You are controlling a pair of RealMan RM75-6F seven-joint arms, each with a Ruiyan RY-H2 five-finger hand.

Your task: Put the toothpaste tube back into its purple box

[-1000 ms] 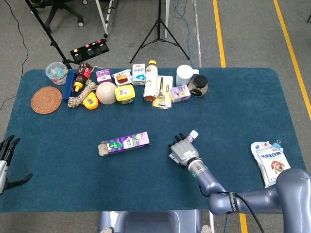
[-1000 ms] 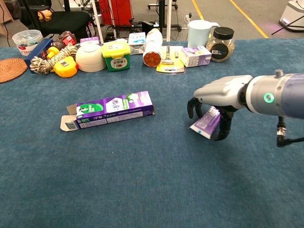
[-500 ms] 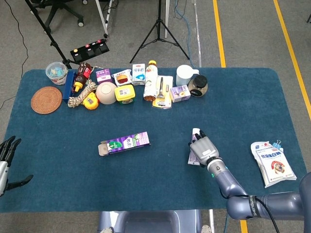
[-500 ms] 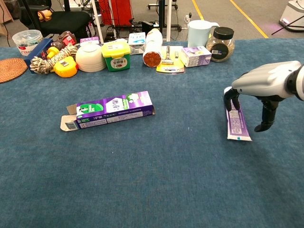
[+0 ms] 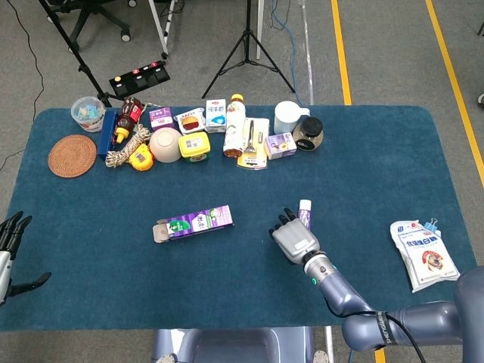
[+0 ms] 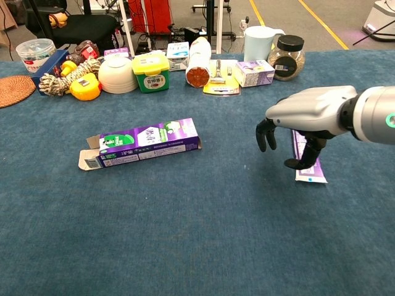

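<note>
The purple toothpaste box [image 5: 193,222] [image 6: 142,143] lies on its side left of centre on the blue tablecloth, its open flap at the left end. The purple-and-white toothpaste tube [image 6: 308,165] lies flat on the cloth to the right. In the head view only its white cap end [image 5: 305,206] shows past my right hand [image 5: 293,240] [image 6: 305,116]. That hand hovers over the tube's left side, fingers curved down and apart, thumb low beside the tube, gripping nothing. My left hand [image 5: 9,246] hangs at the table's near left edge, fingers spread and empty.
A row of items lines the back: a woven coaster [image 5: 72,155], rope, a bowl [image 6: 117,74], a green tub, a bottle, small boxes, a white pitcher [image 6: 258,42] and a jar [image 6: 287,57]. A snack bag [image 5: 422,253] lies at the right edge.
A second ago my right hand held the tube tilted off the cloth. It set the tube down flat further right, let go, and has now shifted left.
</note>
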